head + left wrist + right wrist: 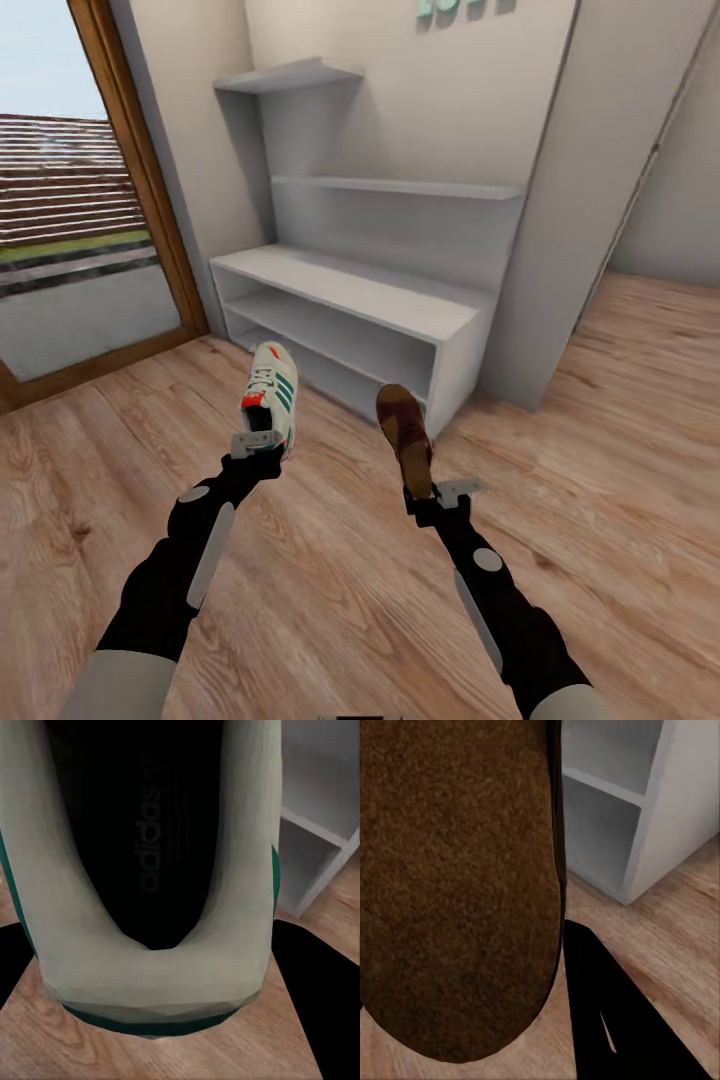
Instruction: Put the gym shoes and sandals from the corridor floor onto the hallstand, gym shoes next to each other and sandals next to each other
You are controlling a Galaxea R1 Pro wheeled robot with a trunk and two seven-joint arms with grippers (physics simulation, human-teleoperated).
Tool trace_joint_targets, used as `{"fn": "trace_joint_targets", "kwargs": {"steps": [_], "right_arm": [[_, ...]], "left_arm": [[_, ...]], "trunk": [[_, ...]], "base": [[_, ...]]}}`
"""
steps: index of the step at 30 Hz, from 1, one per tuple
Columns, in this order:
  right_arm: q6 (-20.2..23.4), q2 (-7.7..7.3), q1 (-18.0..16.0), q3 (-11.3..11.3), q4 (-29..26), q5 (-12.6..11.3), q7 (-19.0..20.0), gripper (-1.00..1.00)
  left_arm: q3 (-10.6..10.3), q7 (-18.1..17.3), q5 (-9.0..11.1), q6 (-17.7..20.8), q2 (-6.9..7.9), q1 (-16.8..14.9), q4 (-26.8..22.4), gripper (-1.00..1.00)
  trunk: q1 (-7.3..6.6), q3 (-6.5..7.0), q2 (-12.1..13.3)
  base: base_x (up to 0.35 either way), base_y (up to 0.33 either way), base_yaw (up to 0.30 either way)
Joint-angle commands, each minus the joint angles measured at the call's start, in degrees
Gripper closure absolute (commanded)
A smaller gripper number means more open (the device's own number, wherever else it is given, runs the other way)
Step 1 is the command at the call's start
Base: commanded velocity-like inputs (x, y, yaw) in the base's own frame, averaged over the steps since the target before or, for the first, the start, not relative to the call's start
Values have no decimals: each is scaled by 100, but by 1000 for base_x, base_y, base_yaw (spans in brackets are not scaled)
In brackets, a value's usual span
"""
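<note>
Nearest, two black arms reach out over the light brown wood-grain plank floor (330, 590). The left gripper (262, 443) is clamped on the heel end of a white lace-up gym shoe with green side stripes and a red-orange patch (272, 393), which it holds up off the planks with the toe pointing away toward the rack. In the left wrist view that gym shoe (161, 907) is seen from the heel, its dark insole open to the camera and a black finger (315, 990) pressed at its side.

To the right, the right gripper (432, 492) grips the near end of a flat brown leather sandal (405, 435), raised and tilted, its far end toward the rack's lower right corner. The right wrist view shows the sandal (457, 885) as a broad brown suede-like surface close by, with one black finger (615, 1020) beside it.

Farther on stands the large pale grey-white hallstand (350, 290): a wide low bench with an open shelf compartment beneath, and two floating shelves above it. Both shoes hang just in front of it, well apart from each other. At the far left, a wood-framed glass door (140, 190) looks onto a slatted outdoor fence.
</note>
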Motion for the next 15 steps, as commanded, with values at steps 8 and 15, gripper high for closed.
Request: {"fn": "trace_joint_targets", "kwargs": {"steps": [8,15], "right_arm": [[26,-1,-1,3,-11,-17,-16,100],[26,-1,-1,3,-11,-17,-16,100]], "left_arm": [[4,-4,43,27,-2,-3,-4,100],[4,-4,43,27,-2,-3,-4,100]], "trunk": [[1,-5,-2],[1,-5,-2]], "base": [[230,294,271],[232,288,269]]}}
